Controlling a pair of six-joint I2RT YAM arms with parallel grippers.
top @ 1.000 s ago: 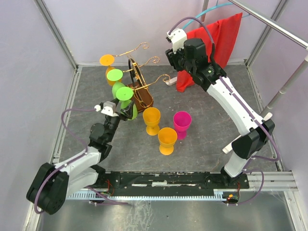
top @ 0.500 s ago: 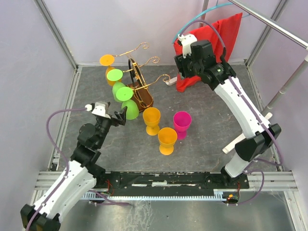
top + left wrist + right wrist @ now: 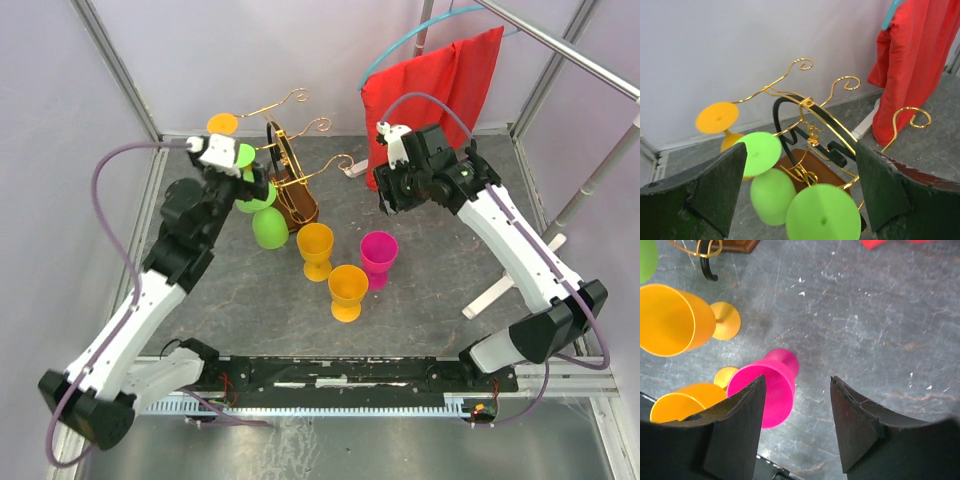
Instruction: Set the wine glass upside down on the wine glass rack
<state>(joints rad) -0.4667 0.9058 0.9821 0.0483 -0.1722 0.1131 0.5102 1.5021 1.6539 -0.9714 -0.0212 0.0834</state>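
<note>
The right tool (image 3: 797, 385) hovers over the pink glass (image 3: 378, 252), jaws apart and holding nothing. The glass stands mouth up on the tabletop (image 3: 440, 290), right of two orange glasses (image 3: 315, 248) and nearer than the rack (image 3: 290, 180). The step in hand looks like the pick.

In the wrist view the pink bowl sits under the left jaw, not in the gap. So the tool should shift left until the glass is centred, then come straight down. Gripping low on the bowl or at the stem seems safest. The nearer orange glass stands just beside the pink one, so a wide sweep could knock it over.

Once lifted, the glass has to be turned mouth down and its foot slid onto a free curled arm. The arms on the rack's right side look bare. On the left side two green glasses (image 3: 758, 153) and one orange glass (image 3: 716, 117) hang upside down.

The left tool (image 3: 800, 165) is close to the rack on its left, jaws wide apart and empty. It is best kept off the wire, since a bump could shake the hung glasses loose.
</note>
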